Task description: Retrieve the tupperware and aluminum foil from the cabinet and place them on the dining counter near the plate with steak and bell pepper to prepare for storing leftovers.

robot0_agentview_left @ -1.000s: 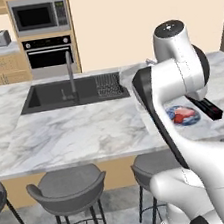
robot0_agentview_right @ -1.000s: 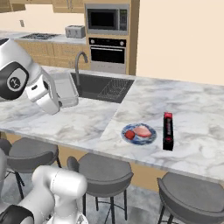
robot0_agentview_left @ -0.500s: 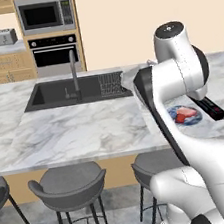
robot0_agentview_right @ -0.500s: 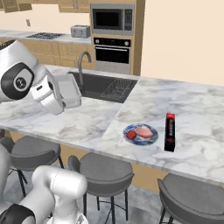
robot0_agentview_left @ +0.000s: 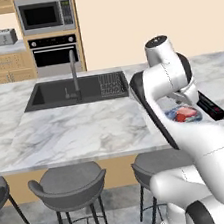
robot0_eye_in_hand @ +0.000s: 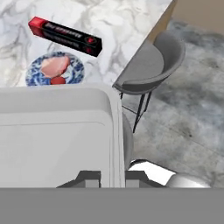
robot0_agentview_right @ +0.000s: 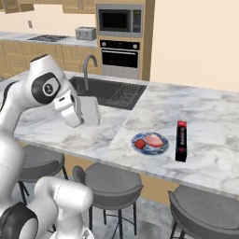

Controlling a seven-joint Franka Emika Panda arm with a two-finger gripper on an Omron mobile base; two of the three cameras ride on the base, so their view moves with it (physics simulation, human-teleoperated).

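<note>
The fingers [robot0_eye_in_hand: 113,177] are closed on the rim of the tupperware [robot0_agentview_right: 90,111], holding it up above the marble surface [robot0_agentview_right: 205,121] — left of the plate [robot0_agentview_right: 149,142]. The aluminum foil [robot0_agentview_right: 181,140] lies flat on that surface, just beside the plate's far side — well apart from the sink [robot0_agentview_right: 109,91].

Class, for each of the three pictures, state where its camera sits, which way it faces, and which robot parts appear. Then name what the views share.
Left base view: behind-left of the arm, facing the dining counter; the arm rises lower right.
Right base view: behind-right; the arm rises lower left, its pincer shut on the tupperware.
Hand view: on the hand, looking down past the tupperware.
Shared: the plate and aluminum foil.
</note>
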